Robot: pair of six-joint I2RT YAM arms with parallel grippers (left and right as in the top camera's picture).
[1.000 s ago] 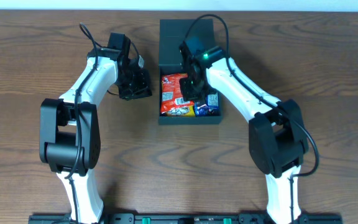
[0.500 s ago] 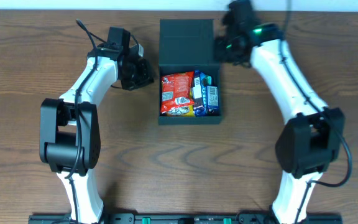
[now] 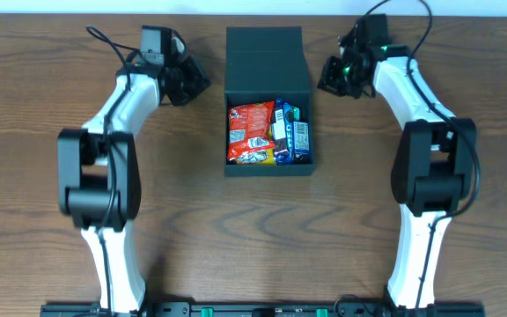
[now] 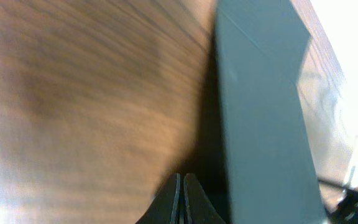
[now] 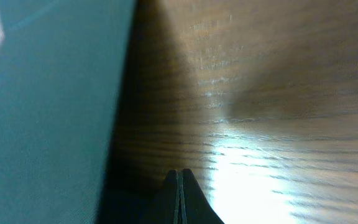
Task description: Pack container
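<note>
- Arms have both shifted since a second ago: the right gripper (image 3: 328, 77), then low over the packets inside the container (image 3: 267, 55), now sits out to the right of the raised lid. The left gripper (image 3: 194, 81) has moved from beside the box's left wall up to beside the lid's left edge.
- Both grippers are closed and hold nothing. Each stands near the lid but apart from it.
- The container is unmoved at the table's far centre, lid open toward the far edge. A red packet (image 3: 249, 132) lies on its left and blue packets (image 3: 293, 136) on its right.
- Only the overhead view shows the packets. The left wrist view shows the left gripper (image 4: 180, 177) with fingers pressed together above bare wood and the container's (image 4: 260, 112) teal wall on the right.
- The right wrist view shows the right gripper (image 5: 179, 173) likewise closed, with the container (image 5: 48, 112) filling the left.
- The table (image 3: 192, 229) is dark brown wood grain, with bright glare in the right wrist view. A pale strip runs along its far edge.
</note>
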